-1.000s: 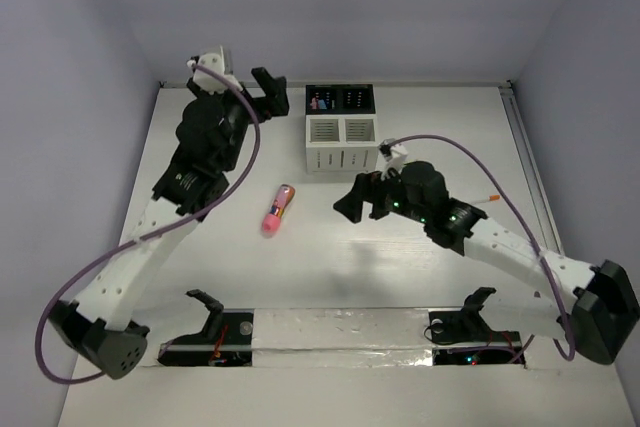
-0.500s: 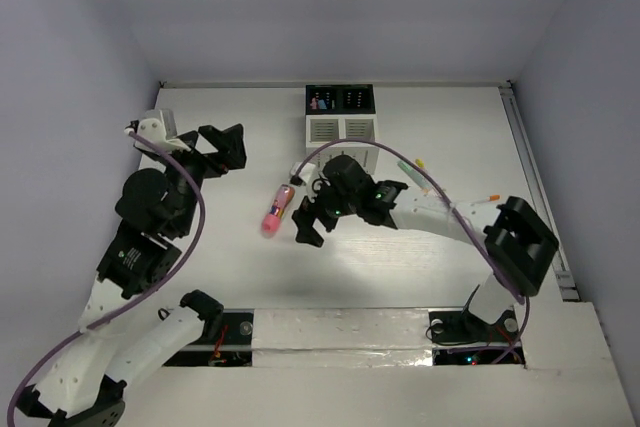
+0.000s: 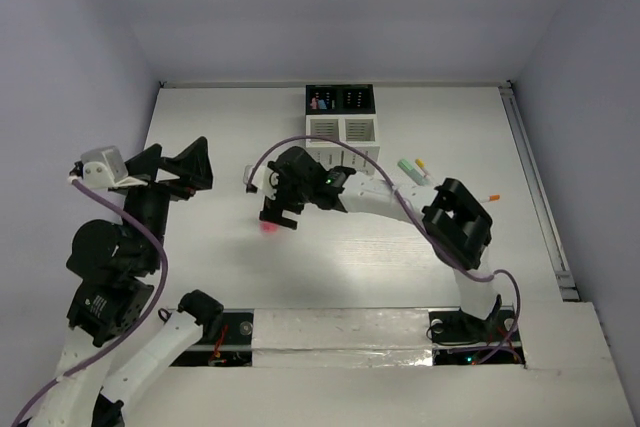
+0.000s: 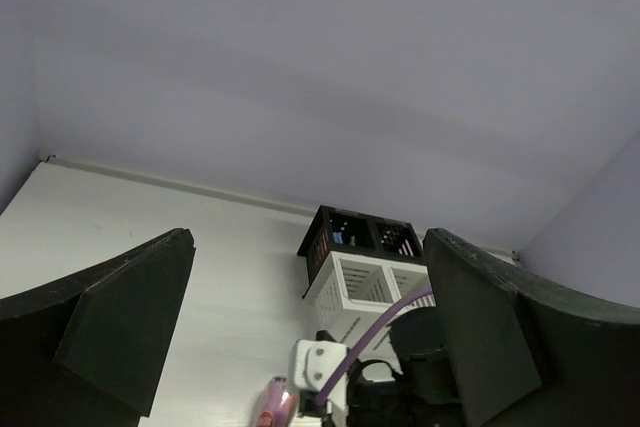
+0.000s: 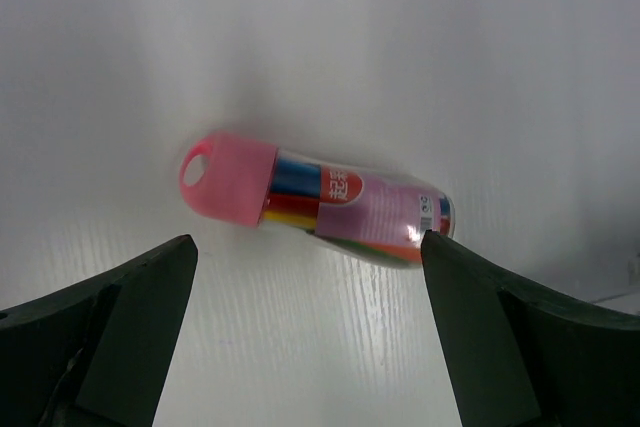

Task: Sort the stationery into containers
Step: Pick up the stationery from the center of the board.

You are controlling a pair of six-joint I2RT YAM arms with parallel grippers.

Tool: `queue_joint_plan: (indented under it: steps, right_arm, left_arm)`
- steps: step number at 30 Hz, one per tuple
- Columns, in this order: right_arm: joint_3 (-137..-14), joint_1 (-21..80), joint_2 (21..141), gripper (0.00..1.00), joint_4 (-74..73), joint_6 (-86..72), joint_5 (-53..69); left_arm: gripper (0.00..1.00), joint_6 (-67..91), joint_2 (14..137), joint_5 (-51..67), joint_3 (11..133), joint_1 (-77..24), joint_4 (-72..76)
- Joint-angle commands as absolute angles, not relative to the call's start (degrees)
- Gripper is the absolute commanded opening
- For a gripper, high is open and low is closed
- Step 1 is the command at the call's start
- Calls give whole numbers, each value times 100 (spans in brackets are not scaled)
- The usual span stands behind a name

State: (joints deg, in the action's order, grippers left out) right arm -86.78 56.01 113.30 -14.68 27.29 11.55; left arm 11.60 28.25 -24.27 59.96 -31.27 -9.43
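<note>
Pink-capped marker tube point(image 5: 315, 205) is laid flat on desk point(image 5: 500, 47), framed between right fingers point(image 5: 120, 327), which are spread wide with nothing gripped. Left fingers point(image 4: 120, 317) are likewise spread, empty. Slatted organizer point(image 3: 340, 129) is set well behind.

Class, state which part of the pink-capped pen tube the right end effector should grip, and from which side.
Probably the labelled body of the pen tube, mid-length, from straight above: it lies flat on the table. The open right end effector spans its length, so turning the wrist to close across its narrow width seems best.
</note>
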Motion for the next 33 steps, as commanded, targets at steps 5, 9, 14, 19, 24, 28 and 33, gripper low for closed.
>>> queue_joint_plan:
  steps: [5,9,14,19,24,28,33]
  right_arm:
    - [-9799,5757,12128,100,-2539,3830,932]
    - [-10010,5862,12366,100,-2689,4192,888]
    - [-10519,5915,12822,100,-3092,4552,730]
    - [-10915,5977,13332,100,-3304,4623,817]
    - [-11268,6038,13571,93,-3481,4588,835]
    - [-11188,6038,13412,62,-3190,4386,1072]
    - [-11294,6038,13500,21,-3296,4254,906]
  left_arm:
    - [99,1037,2373,-2487,5766,-3094,-483]
    - [99,1046,2303,-2364,5818,-3094,-501]
    - [99,1020,2215,-2452,5696,-3094,-483]
    - [99,1028,2153,-2479,5634,-3094,-501]
    - [99,1055,2171,-2452,5572,-3094,-492]
    - [99,1072,2180,-2452,5502,-3094,-457]
    - [99,1098,2162,-2452,5484,-3094,-483]
